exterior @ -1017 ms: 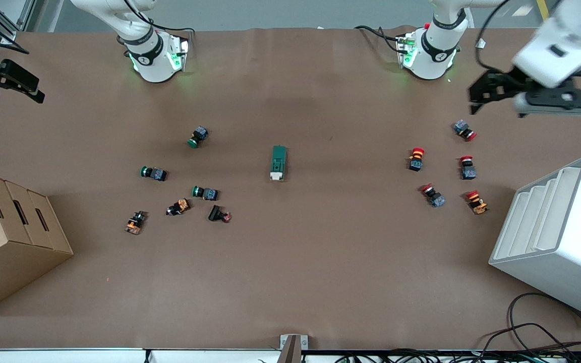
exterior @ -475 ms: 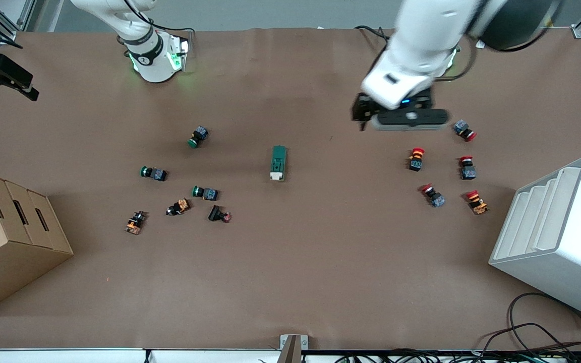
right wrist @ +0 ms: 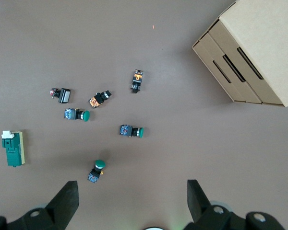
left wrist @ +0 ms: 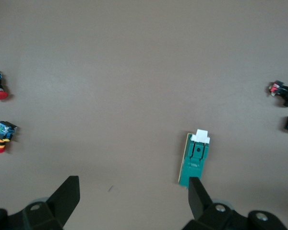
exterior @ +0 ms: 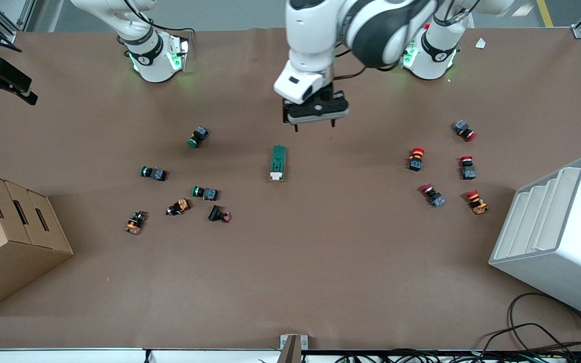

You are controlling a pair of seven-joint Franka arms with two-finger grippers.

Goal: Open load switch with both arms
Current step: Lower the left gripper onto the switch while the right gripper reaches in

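Observation:
The load switch (exterior: 278,163) lies flat mid-table, a dark-green block whose white lever end points toward the front camera. It also shows in the left wrist view (left wrist: 196,160) and the right wrist view (right wrist: 12,148). My left gripper (exterior: 314,125) hangs open over bare table just past the switch's green end. Its own view (left wrist: 133,191) shows one fingertip (left wrist: 196,191) by that end, with nothing between the fingers. My right gripper (exterior: 18,88) waits high at the right arm's end of the table, open (right wrist: 132,191) and empty.
Green and orange push buttons (exterior: 205,192) are scattered toward the right arm's end. Several red ones (exterior: 416,157) lie toward the left arm's end. A cardboard box (exterior: 3,237) and a white stepped rack (exterior: 558,237) stand at the two ends.
The left arm has swung from its own end of the table to the middle and now hangs by the load switch. The right gripper has barely shifted. The switch has not moved.

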